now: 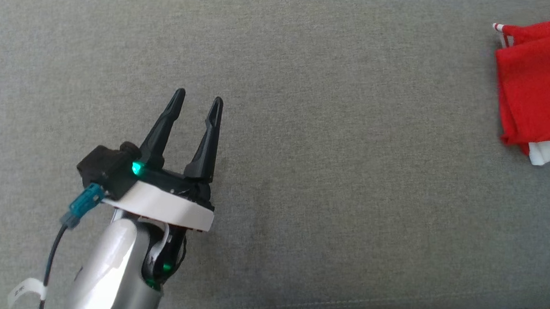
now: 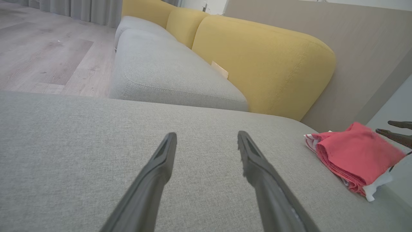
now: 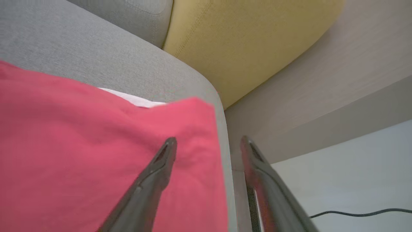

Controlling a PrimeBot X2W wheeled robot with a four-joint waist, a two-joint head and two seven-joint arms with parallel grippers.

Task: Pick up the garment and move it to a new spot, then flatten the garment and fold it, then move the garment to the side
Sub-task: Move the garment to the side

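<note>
Head view: garment [image 1: 542, 85] rightmost on cushion [image 1: 305, 127]

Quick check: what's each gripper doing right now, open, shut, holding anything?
Left gripper: open, empty, over the grey cushion.
Right gripper: open, holding nothing, at the edge of the folded red garment.

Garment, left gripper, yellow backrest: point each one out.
garment [image 1: 542, 85], head view, middle of the red folded top layer.
left gripper [image 1: 199, 96], head view, midway between its open fingertips.
yellow backrest [image 2: 257, 64], left wrist view, front face of the nearest cushion.
</note>
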